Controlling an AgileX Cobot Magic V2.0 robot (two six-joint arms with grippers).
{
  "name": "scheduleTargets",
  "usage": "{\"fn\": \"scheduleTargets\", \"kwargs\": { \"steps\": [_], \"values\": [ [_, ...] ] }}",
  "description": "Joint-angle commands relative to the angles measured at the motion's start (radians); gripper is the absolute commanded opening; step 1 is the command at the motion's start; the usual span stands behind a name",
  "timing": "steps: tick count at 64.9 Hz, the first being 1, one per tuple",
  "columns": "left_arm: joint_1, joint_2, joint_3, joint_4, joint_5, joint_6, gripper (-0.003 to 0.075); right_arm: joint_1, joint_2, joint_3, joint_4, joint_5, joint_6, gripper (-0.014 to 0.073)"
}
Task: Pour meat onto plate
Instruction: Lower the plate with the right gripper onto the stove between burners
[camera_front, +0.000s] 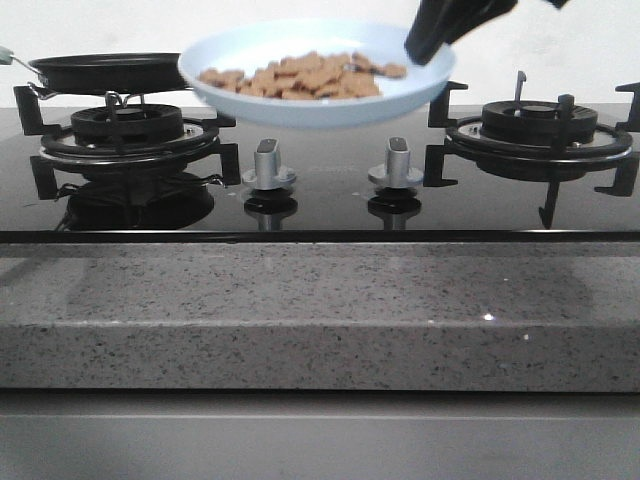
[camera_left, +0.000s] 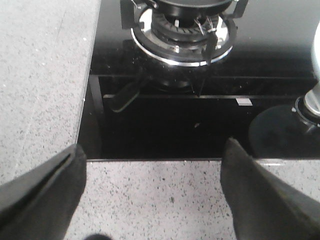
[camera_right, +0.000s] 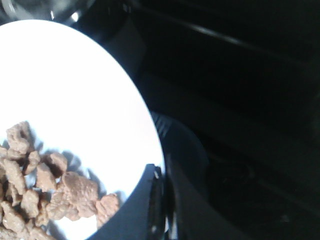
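Observation:
The pale blue-white plate hangs in the air above the stove's middle, tilted a little down toward the left. Many small brown meat chunks lie in it. My right gripper is shut on the plate's right rim and holds it up. In the right wrist view the plate fills the left side, the meat lies low on it, and my right gripper pinches its edge. My left gripper is open and empty above the speckled counter in front of the stove.
A black frying pan sits on the left burner. The right burner grate is bare. Two grey knobs stand on the black glass hob. A speckled stone counter runs along the front.

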Motion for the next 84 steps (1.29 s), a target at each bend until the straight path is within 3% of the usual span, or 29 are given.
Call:
{"fn": "scheduleTargets", "kwargs": {
  "steps": [1, 30, 65, 71, 84],
  "values": [
    [-0.007, -0.002, -0.027, 0.010, -0.084, -0.010, 0.0546, -0.032, 0.005, -0.120, 0.036, 0.016, -0.004, -0.0069],
    [-0.007, -0.002, -0.027, 0.012, -0.085, -0.010, 0.0546, -0.091, 0.318, -0.512, 0.052, 0.091, -0.004, -0.0069],
    [-0.007, -0.002, -0.027, 0.012, -0.085, -0.010, 0.0546, -0.091, 0.403, -0.558, 0.052, 0.097, -0.004, -0.0061],
    [-0.007, -0.002, -0.027, 0.012, -0.085, -0.010, 0.0546, -0.091, 0.403, -0.558, 0.052, 0.114, -0.004, -0.0003],
    [-0.007, -0.002, -0.027, 0.012, -0.085, -0.010, 0.0546, -0.091, 0.403, -0.558, 0.051, 0.119, -0.004, 0.0222]
  ]
}}
